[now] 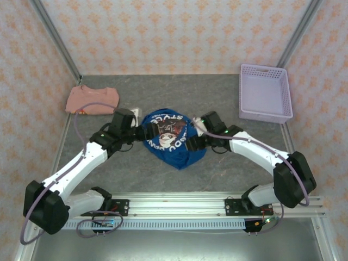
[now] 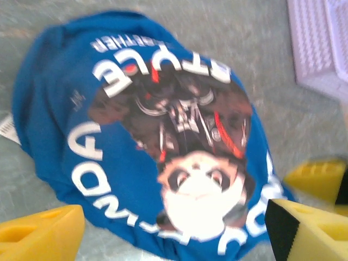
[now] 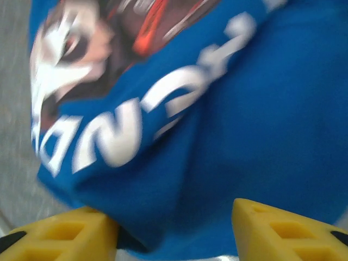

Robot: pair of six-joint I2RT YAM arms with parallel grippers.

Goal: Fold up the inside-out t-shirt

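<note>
The inside-out t-shirt [image 1: 171, 142] lies bunched in a rounded heap at the middle of the grey table, royal blue, with a panda print and white lettering [image 2: 109, 163] facing up. My left gripper [image 1: 142, 132] is at the heap's left edge, its yellow fingers [image 2: 49, 234] spread wide and open, with the shirt lying below them [image 2: 174, 231]. My right gripper [image 1: 194, 142] is at the heap's right edge. It is open too [image 3: 174, 220], with a fold of blue cloth [image 3: 244, 109] bulging into the gap and resting against one finger [image 3: 81, 231].
A folded salmon-pink shirt [image 1: 92, 100] lies at the back left. A lilac basket [image 1: 265, 116] stands at the back right, its corner [image 2: 321, 43] visible from the left wrist. A white label [image 2: 8, 128] sticks out at the shirt's edge. Metal frame rails border the table.
</note>
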